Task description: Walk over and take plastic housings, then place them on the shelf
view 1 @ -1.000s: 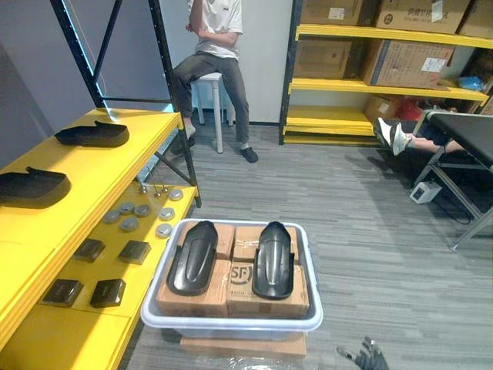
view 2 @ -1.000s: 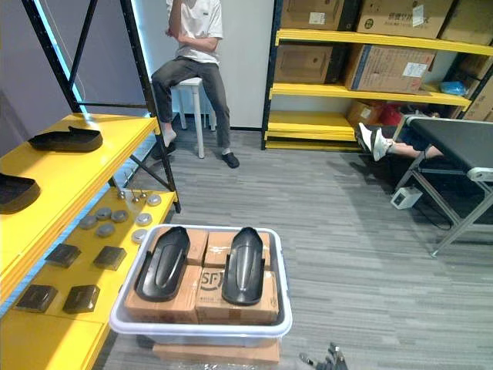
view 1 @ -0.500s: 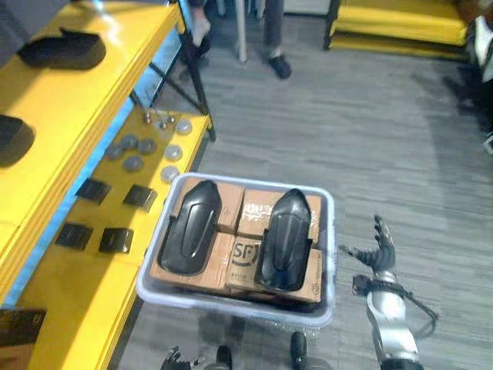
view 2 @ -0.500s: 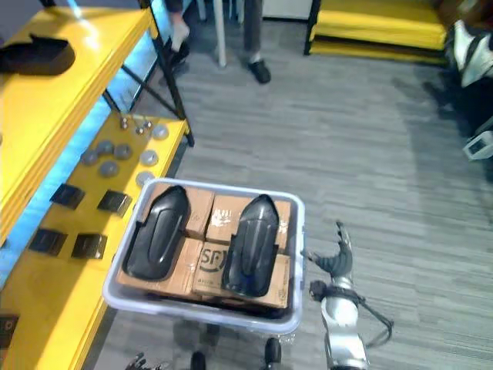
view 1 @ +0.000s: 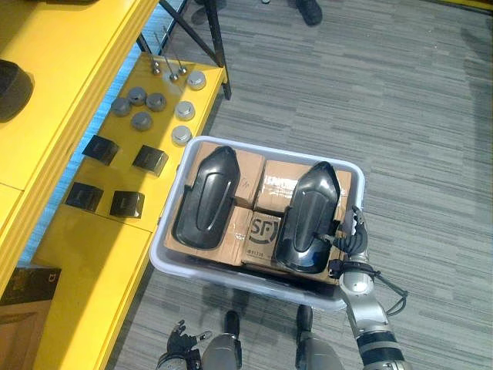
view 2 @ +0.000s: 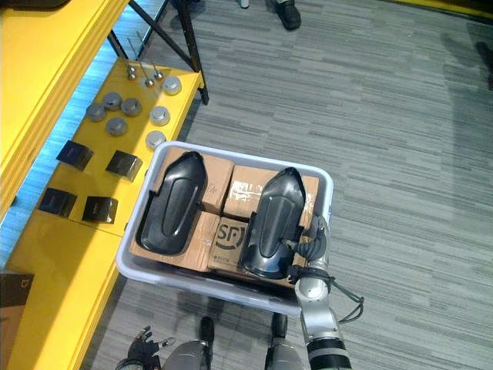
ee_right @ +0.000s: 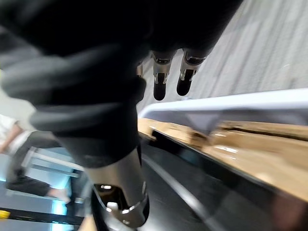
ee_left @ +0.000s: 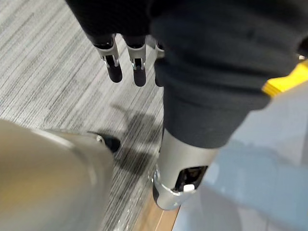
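Grey floor [view 1: 400, 108] to the right of the bin [view 1: 256, 145] and beyond it: bare, free passage. The bin is uncovered, so approach from above is clear. Inside, a left housing [view 1: 205, 197] and a right housing [view 1: 306, 219] lie side by side on cardboard boxes [view 1: 271, 179], with a strip of box showing between them. The right robot hand [view 1: 356, 233], fingers straight, stands at the bin's right rim, just beside the right housing. The bin's left wall sits close to the lower shelf board [view 1: 85, 262]. Black blocks [view 1: 149, 159] and metal discs [view 1: 142, 120] occupy that board's far part; the nearer part holds a cardboard box at its left, with bare yellow beside it. A black upright post [view 1: 209, 35] stands at its far corner.
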Tool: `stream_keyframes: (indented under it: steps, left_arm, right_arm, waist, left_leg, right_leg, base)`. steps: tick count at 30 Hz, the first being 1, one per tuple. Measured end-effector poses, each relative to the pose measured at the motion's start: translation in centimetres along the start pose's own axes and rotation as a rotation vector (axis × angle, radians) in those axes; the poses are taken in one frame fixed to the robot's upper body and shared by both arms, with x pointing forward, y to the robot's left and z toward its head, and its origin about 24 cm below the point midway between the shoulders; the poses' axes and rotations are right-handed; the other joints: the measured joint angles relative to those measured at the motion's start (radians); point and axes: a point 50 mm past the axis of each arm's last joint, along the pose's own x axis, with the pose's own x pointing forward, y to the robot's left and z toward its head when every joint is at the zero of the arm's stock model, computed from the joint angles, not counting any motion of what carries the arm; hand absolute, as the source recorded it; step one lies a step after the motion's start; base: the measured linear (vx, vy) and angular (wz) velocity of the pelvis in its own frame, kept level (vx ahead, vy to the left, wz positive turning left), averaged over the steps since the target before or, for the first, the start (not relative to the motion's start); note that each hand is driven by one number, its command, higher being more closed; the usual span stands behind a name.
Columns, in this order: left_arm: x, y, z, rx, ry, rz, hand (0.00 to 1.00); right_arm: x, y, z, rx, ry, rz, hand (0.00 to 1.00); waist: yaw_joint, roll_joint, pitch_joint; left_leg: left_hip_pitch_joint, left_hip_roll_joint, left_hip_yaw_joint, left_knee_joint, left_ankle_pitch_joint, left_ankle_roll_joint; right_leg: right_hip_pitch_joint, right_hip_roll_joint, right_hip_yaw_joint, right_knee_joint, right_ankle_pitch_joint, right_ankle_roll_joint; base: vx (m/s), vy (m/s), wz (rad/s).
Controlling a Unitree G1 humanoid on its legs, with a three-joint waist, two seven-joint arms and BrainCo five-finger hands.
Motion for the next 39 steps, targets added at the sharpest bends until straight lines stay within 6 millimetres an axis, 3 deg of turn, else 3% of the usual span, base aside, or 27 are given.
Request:
stream_keyframes:
  steps: [1,7,11,17,20,24,28,32,37,39]
  left_arm:
    - [0.0,0.0,0.0,-0.001,0.0,0.002,0.0]
    - [0.0,0.0,-0.2,-0.022,0.011,0.021,0.0]
    - [0.0,-0.1,0.0,-0.022,0.005,0.02,0.0]
    - [0.0,-0.7,0.3,-0.023,-0.016,-0.005,0.0]
    - [-0.1,-1.2,0.9,-0.012,-0.049,-0.031,0.0]
    - [-0.1,-1.0,1.6,-0.047,-0.084,-0.03,0.0]
    - [-0.6,-0.2,3.0,-0.08,-0.179,-0.045,0.0]
    - [-2.3,0.7,4.7,-0.128,-0.312,-0.073,0.0]
    - [-5.2,2.1,8.1,-0.167,-0.519,-0.074,0.0]
    - [-6.7,2.0,10.9,-0.188,-0.653,-0.092,0.0]
  right_arm:
    - [-0.1,0.1,-0.2,-0.002,0.014,0.001,1.0]
    - [-0.2,0.7,-2.1,-0.07,0.133,-0.008,1.0]
    - [2.4,0.2,-2.3,-0.091,0.211,-0.04,1.0]
    - [6.5,-2.3,-0.2,-0.158,0.181,-0.064,1.0]
    - [7.6,-3.3,0.8,-0.217,0.127,-0.042,1.0]
    - [7.5,-3.1,1.0,-0.316,0.076,0.013,1.0]
    - [6.0,-3.2,0.4,-0.458,-0.028,0.079,1.0]
    - [3.8,-4.7,-2.0,-0.56,-0.025,0.122,1.0]
    - [2.7,-5.7,-1.8,-0.63,-0.095,0.113,1.0]
    - [2.4,-5.9,-1.1,-0.652,-0.144,0.113,1.0]
  waist:
    - [0.0,0.0,0.004]
    - [0.002,0.011,0.016]
    - [0.009,0.019,0.02]
    - [0.016,0.034,0.027]
    - [0.016,0.039,0.028]
    - [0.011,0.047,0.032]
    - [0.006,0.048,0.028]
    - [0.0,0.046,-0.038]
    - [-0.001,0.036,-0.146]
    - [-0.001,0.028,-0.189]
  left_leg:
    - [-0.002,0.0,-0.001,0.0,0.0,0.0]
    - [-0.044,0.011,-0.014,-0.002,-0.015,0.025]
    - [-0.062,0.01,-0.014,0.004,-0.01,0.033]
    - [-0.068,0.006,-0.024,0.004,0.007,0.035]
    - [-0.065,0.002,-0.038,0.003,0.014,0.03]
    - [-0.014,-0.002,-0.046,-0.018,0.023,0.031]
    - [0.065,-0.008,-0.055,-0.058,0.037,0.032]
    - [0.117,-0.023,-0.079,-0.126,0.064,0.037]
    - [0.168,-0.023,-0.079,-0.16,0.065,0.037]
    - [0.188,-0.024,-0.083,-0.175,0.065,0.038]
  right_leg:
    - [-0.002,0.0,0.0,0.0,0.001,0.001]
    - [-0.048,0.019,0.0,0.001,0.022,0.003]
    - [-0.063,0.016,0.002,0.005,0.04,0.007]
    - [-0.065,0.012,-0.005,0.006,0.05,0.005]
    - [-0.056,0.01,-0.022,0.006,0.05,0.004]
    - [-0.005,0.009,-0.026,-0.001,0.049,0.004]
    - [0.076,0.003,-0.051,-0.027,0.049,0.004]
    - [0.131,-0.008,-0.076,-0.063,0.05,0.007]
    - [0.192,-0.005,-0.083,-0.116,0.059,0.014]
    - [0.22,-0.005,-0.089,-0.143,0.065,0.017]
  base:
    - [-0.11,0.022,0.04]
    - [-0.14,0.016,-0.01]
    - [-0.16,0.015,0.01]
    - [-0.05,0.005,0.05]
    - [0.01,0.012,0.11]
    - [0.0,0.004,0.08]
    - [-0.02,0.002,0.15]
    - [-0.01,0.003,0.22]
    - [0.06,0.012,0.02]
    - [0.09,0.017,0.05]
